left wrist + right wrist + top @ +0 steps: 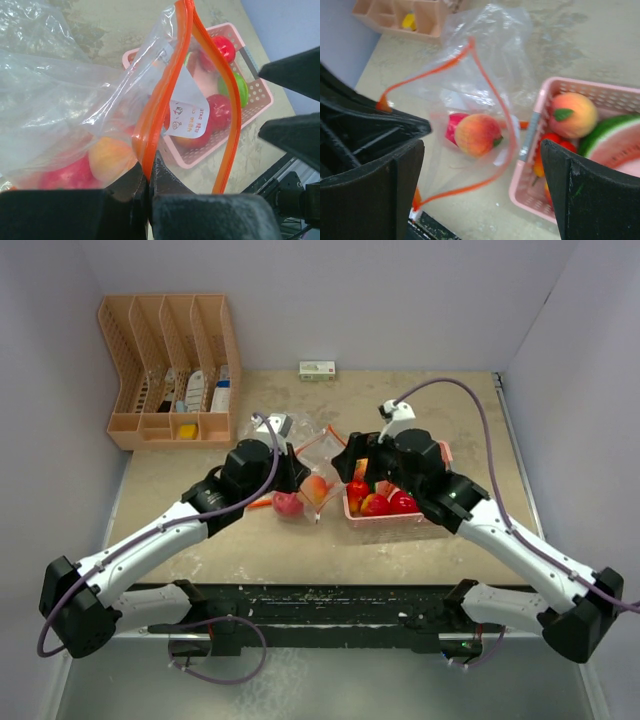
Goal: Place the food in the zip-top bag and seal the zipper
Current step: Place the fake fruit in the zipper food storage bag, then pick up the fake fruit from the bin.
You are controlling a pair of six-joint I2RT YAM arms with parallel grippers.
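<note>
Pinching the rim of the zip-top bag (75, 100), the left gripper (148, 182) held its mouth open toward three o'clock for the right gripper (482, 150), spread wide and empty.

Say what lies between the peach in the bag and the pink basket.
In the right wrist view, the bag's orange zipper rim and clear wall lie between the peach and the basket.

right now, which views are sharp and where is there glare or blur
Top external: sharp, evenly lit. Left wrist: white glare on the zip-top bag, left fingers dark and blurred. Right wrist: soft throughout, right fingers out of focus, peach slightly blurred.
</note>
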